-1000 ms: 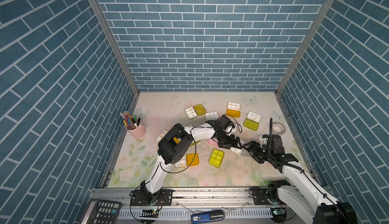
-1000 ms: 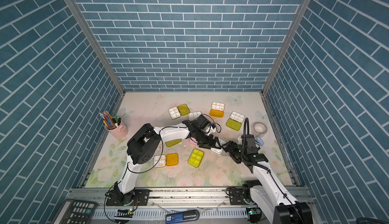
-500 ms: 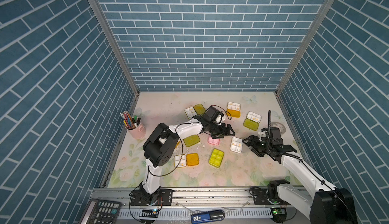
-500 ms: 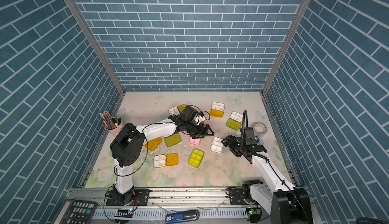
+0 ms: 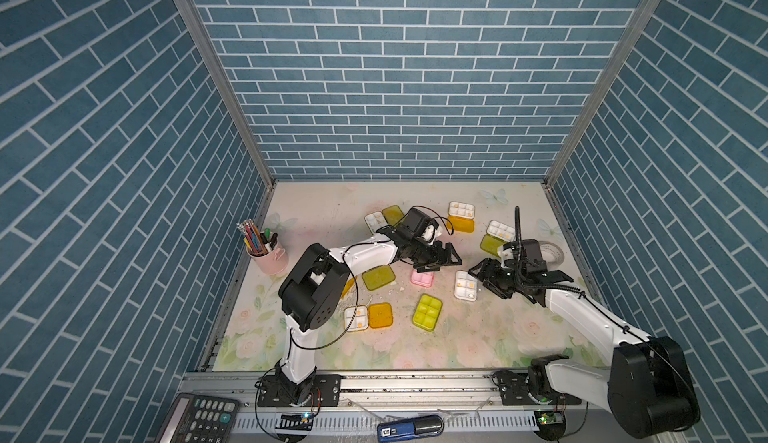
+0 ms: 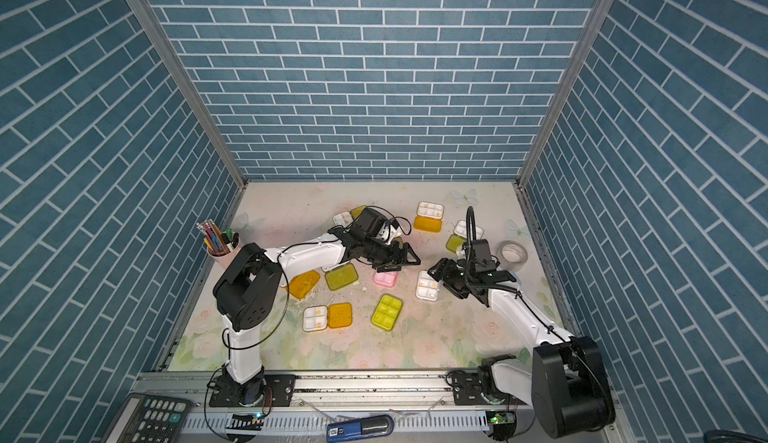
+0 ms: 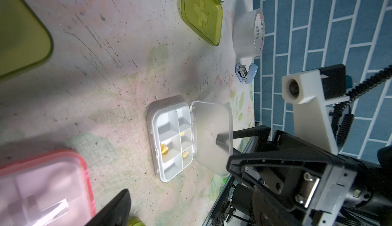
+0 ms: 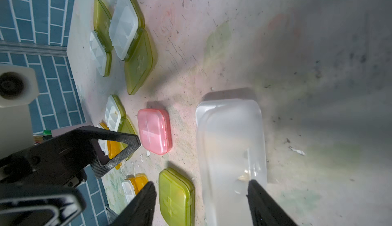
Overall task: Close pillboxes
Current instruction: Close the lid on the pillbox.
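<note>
Several pillboxes lie on the floral table [image 5: 316, 208]. A clear-lidded one [image 5: 465, 285] is open, its tray [image 7: 171, 142] holding a few yellow pills and its lid [image 7: 212, 138] half raised. My right gripper [image 8: 201, 203] is open, with one fingertip [image 7: 221, 142] against the back of that lid [image 8: 231, 146]. My left gripper [image 5: 442, 263] hangs open just above a shut pink pillbox [image 5: 422, 278]. A yellow-green one [image 5: 427, 312] is shut. An orange one [image 5: 368, 317] lies open.
More open pillboxes sit at the back [image 5: 384, 218] [image 5: 461, 216] [image 5: 494, 237] and under the left arm [image 5: 378, 276]. A pink pencil cup [image 5: 268, 249] stands at the left, a tape roll [image 5: 550, 251] and blue stapler [image 7: 247, 74] at the right wall. A calculator [image 5: 199, 418] lies on the front rail.
My left gripper has drawn back from the clear pillbox to above the pink one. My right gripper has moved in behind the clear lid, its jaws a little narrower.
</note>
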